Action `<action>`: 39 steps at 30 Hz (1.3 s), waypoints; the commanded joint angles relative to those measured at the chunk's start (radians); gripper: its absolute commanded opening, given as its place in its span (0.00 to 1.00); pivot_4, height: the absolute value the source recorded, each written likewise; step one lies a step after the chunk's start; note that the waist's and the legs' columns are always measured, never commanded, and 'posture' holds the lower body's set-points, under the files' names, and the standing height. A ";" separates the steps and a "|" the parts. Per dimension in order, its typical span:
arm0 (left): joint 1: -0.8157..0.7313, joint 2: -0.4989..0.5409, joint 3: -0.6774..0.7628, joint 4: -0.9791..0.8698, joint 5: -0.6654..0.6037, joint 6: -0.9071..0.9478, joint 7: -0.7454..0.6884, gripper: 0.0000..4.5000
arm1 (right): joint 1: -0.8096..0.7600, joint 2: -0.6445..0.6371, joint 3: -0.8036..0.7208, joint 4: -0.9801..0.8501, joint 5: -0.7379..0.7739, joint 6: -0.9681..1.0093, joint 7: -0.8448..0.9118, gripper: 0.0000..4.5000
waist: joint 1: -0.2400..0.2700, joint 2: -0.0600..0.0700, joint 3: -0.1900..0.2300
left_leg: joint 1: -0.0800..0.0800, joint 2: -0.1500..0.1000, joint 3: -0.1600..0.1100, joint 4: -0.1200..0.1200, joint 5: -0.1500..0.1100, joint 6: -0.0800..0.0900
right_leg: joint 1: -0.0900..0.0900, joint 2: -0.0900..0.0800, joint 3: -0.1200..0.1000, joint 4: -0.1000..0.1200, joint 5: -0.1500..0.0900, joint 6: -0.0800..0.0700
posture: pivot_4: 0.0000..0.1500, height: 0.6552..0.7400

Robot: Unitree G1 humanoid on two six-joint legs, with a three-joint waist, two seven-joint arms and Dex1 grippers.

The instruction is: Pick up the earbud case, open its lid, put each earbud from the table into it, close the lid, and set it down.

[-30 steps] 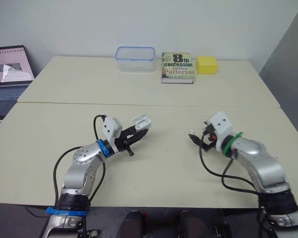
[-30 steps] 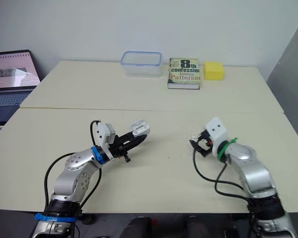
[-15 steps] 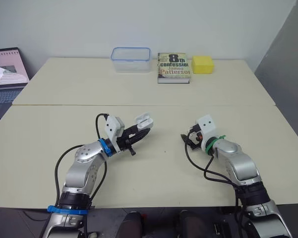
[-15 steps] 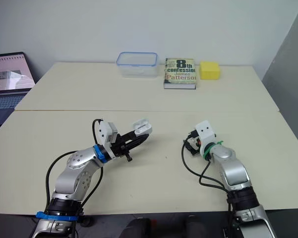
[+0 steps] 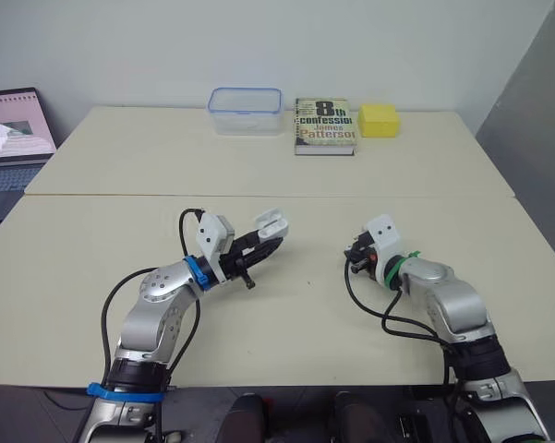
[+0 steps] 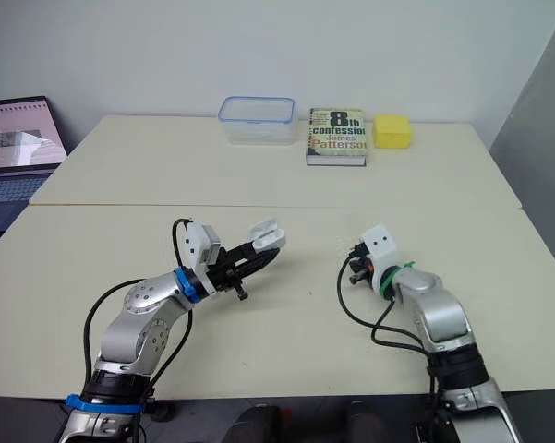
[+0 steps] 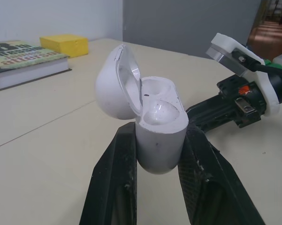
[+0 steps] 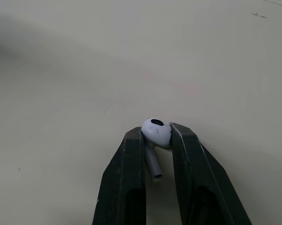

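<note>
The white earbud case [image 7: 159,126] has its lid swung open, and both wells look empty. My left gripper [image 5: 263,238] is shut on its lower body and holds it above the table [image 5: 286,305], left of centre. To the right, my right gripper [image 5: 355,256] sits low over the table with its fingers pointing toward the case. In the right wrist view that gripper [image 8: 156,137] is shut on a white earbud [image 8: 157,132]. The earbud's head is pinched between the fingertips and its stem hangs between the fingers, just above the table.
A clear plastic container [image 5: 246,110], a book [image 5: 325,125] and a yellow block [image 5: 379,119] line the far edge. A laptop [image 5: 14,138] stands at the far left. A seam crosses the table behind both arms.
My right gripper has gone from open to shut on the earbud. The left gripper keeps the open case where it was.
</note>
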 commanded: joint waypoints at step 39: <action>0.092 0.021 -0.024 -0.095 -0.005 -0.013 -0.008 0.18 | 0.244 -0.750 -0.088 -0.017 0.037 -0.608 0.837 0.68 | 0.015 -0.001 0.000 | 0.002 0.001 0.002 0.000 0.000 0.000 | 0.002 0.000 0.001 -0.002 -0.003 0.005 | 1.00 0.97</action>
